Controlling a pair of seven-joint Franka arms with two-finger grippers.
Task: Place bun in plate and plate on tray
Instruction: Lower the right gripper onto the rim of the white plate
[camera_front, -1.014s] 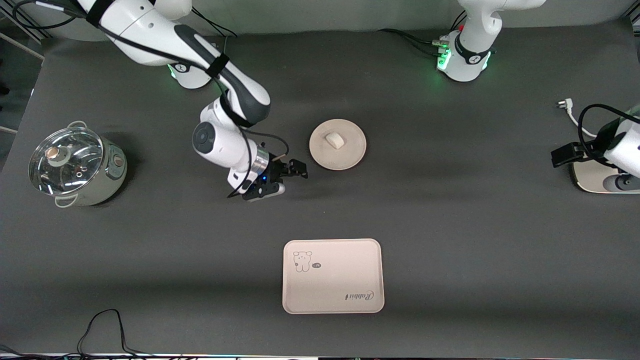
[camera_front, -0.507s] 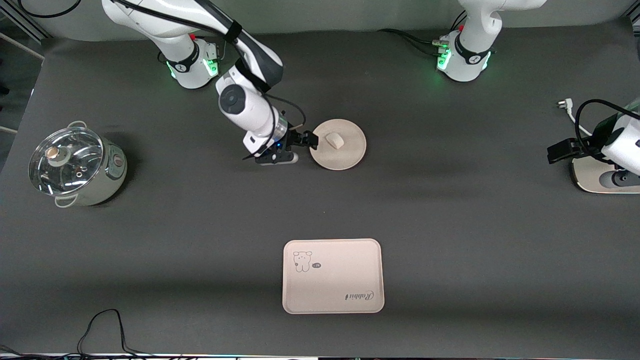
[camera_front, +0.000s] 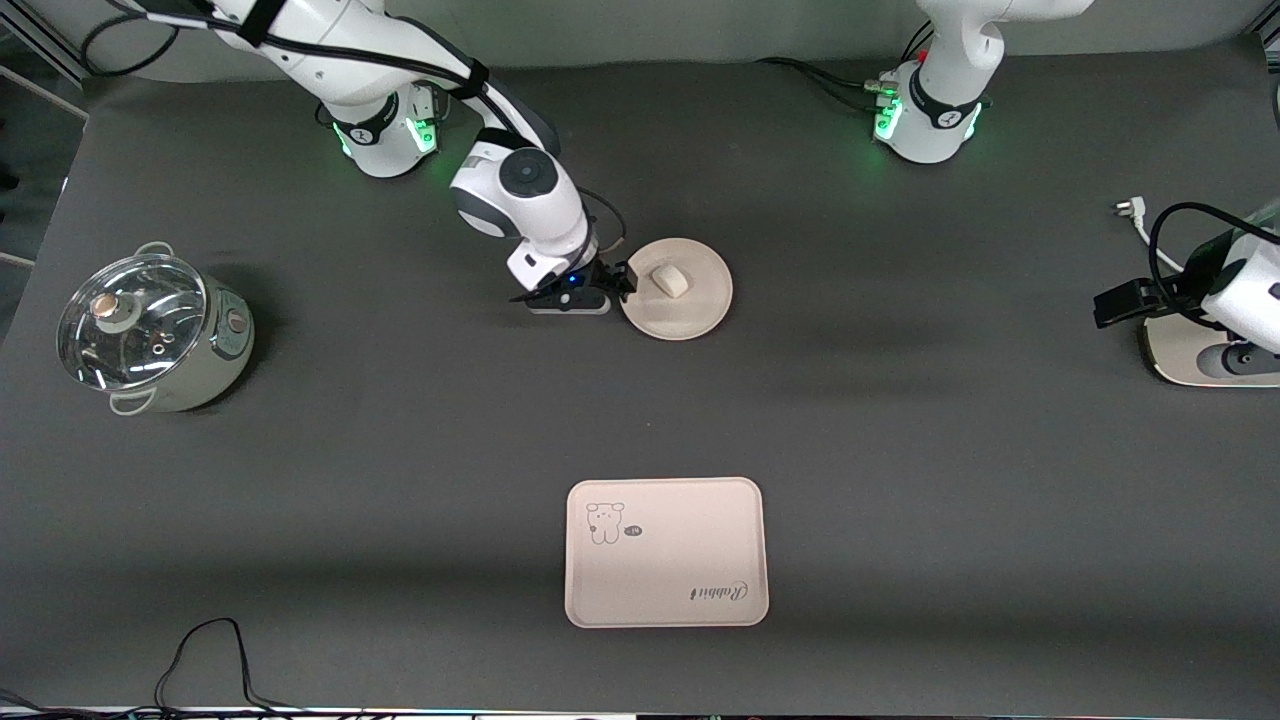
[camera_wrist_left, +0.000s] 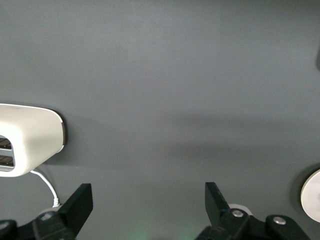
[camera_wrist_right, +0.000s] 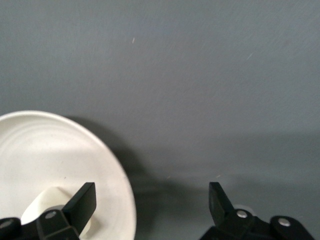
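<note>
The small white bun (camera_front: 668, 281) lies in the round cream plate (camera_front: 692, 310) on the dark mat, midway between the two arm bases. My right gripper (camera_front: 618, 284) is open at the plate's rim on the right arm's side. In the right wrist view (camera_wrist_right: 152, 202) one finger is over the plate (camera_wrist_right: 50, 160) and the other is over the mat; the bun (camera_wrist_right: 44, 201) peeks out beside the first finger. The tray (camera_front: 666, 552) with the bear drawing lies nearer to the camera than the plate and holds nothing. My left gripper (camera_front: 1120, 303) waits open and empty at the left arm's end of the table (camera_wrist_left: 149, 202).
A cream-white pot with a glass lid (camera_front: 150, 330) stands at the right arm's end of the table. A white appliance (camera_front: 1195, 358) sits below my left gripper, also in the left wrist view (camera_wrist_left: 27, 140). A plug and cable (camera_front: 1135, 215) lie beside it.
My right arm has swung from the mat beside the plate toward its base end and brought its open gripper up to the plate's rim. The left arm has barely moved.
</note>
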